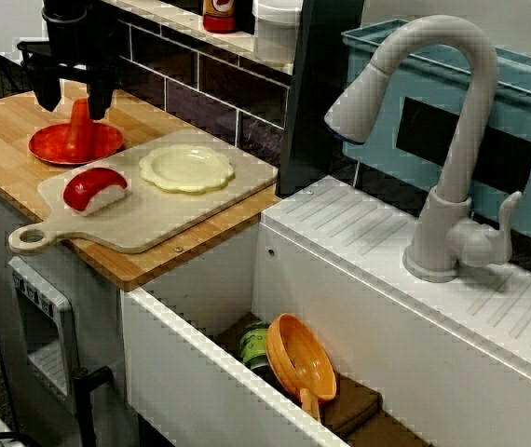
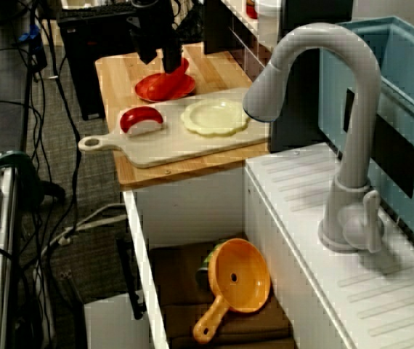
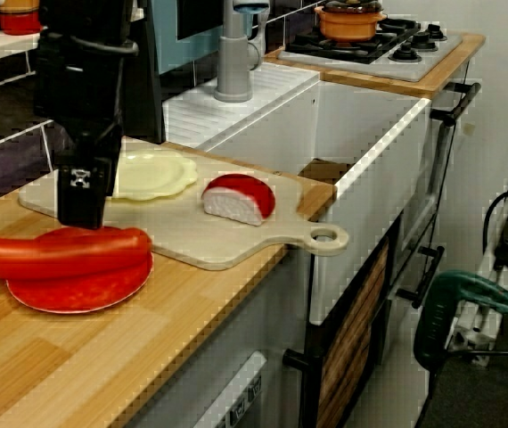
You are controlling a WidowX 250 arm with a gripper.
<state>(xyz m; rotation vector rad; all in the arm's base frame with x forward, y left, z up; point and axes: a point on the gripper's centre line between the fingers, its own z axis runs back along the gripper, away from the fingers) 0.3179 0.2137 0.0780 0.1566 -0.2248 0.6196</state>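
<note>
2 plates (image 1: pixel 51 145) (image 1: pixel 187 168), 1 sausage (image 1: pixel 80 128), 1 sushi (image 1: pixel 95 189), 1 board (image 1: pixel 154 222), 1 colander (image 1: pixel 307 358).

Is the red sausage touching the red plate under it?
Touching. The view from the side shows the red sausage lying on the red plate, with no gap beneath.

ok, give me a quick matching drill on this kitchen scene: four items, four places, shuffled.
Things:
1. red sausage
2. sushi piece
3. orange strainer
4. orange pot

Places:
A. in the sink
B. on the stove
C. on the red plate
D. on the cutting board

Pairs: 1-C, 2-D, 3-A, 4-B.
</note>
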